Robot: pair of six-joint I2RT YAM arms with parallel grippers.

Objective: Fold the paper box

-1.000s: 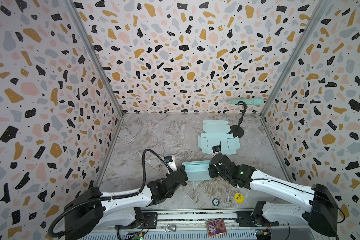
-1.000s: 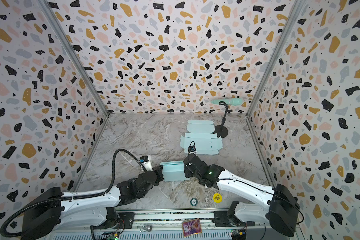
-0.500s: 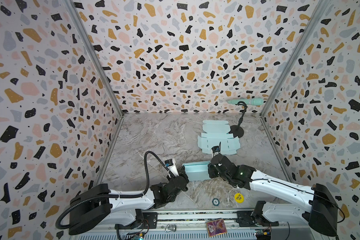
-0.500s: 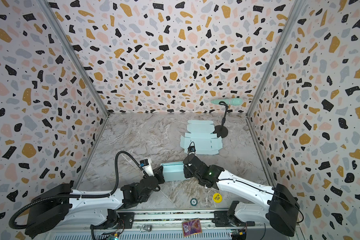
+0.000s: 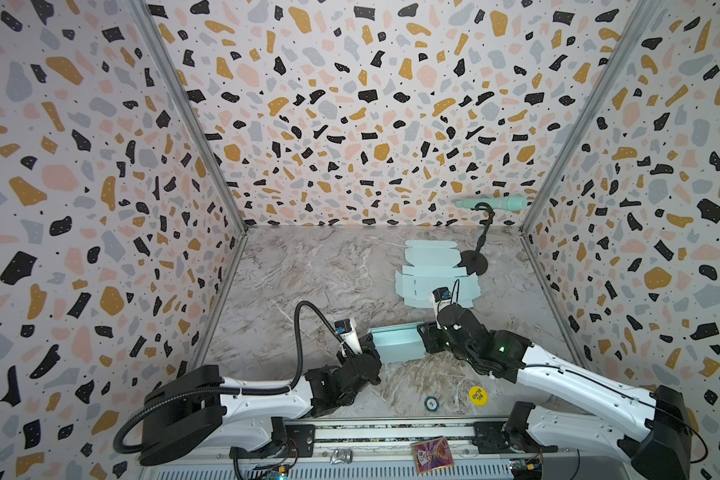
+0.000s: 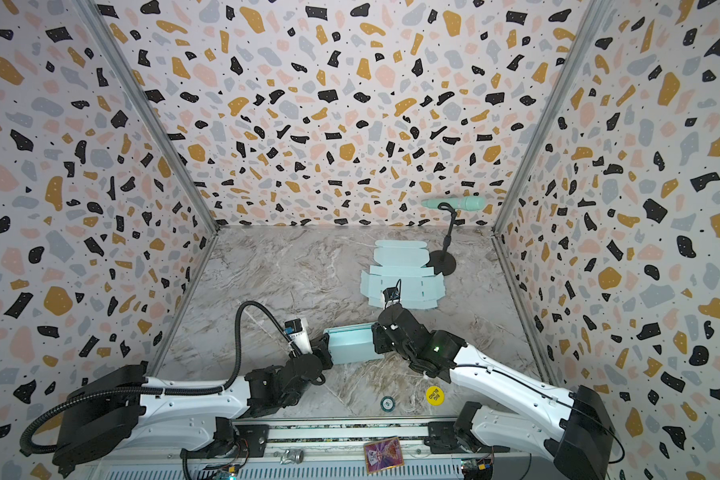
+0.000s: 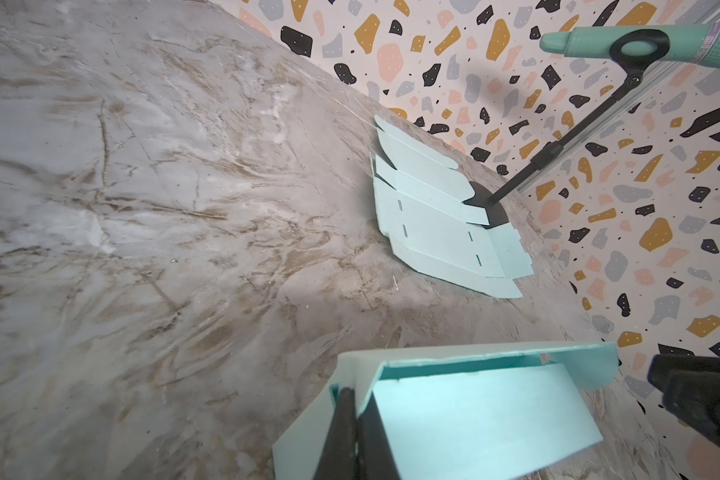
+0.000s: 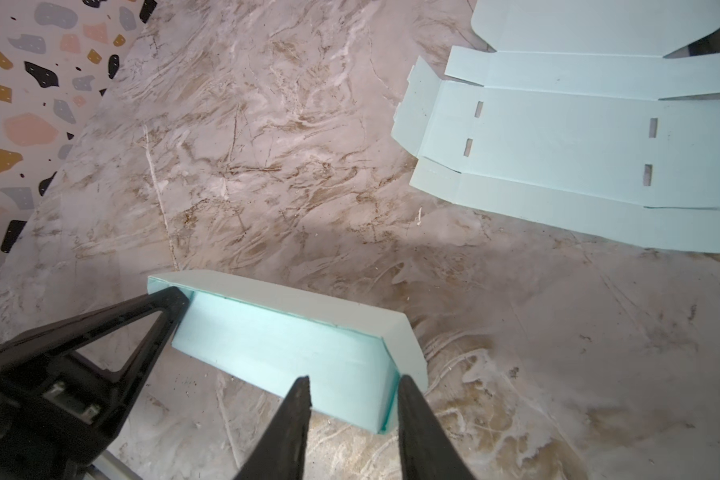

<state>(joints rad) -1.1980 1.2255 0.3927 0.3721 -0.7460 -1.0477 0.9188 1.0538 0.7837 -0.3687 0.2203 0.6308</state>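
Left gripper (image 7: 356, 405) is pinching an end wall of the paper box (image 5: 395, 343). Right gripper (image 8: 354, 380) is straddling the opposite end, jaws spread apart.

We see the paper box (image 5: 398, 345) as a pale teal, long, shallow tray with its top open and its long walls raised. It lies near the middle of the counter's front edge, roughly parallel to that edge. The left pincer (image 7: 356, 399) is clamped on its left end wall, and a rounded flap sticks out at the other end. More pale teal box sheets (image 5: 437, 278) lie flat and unfolded, overlapping, toward the counter's back right corner, well apart from the box.
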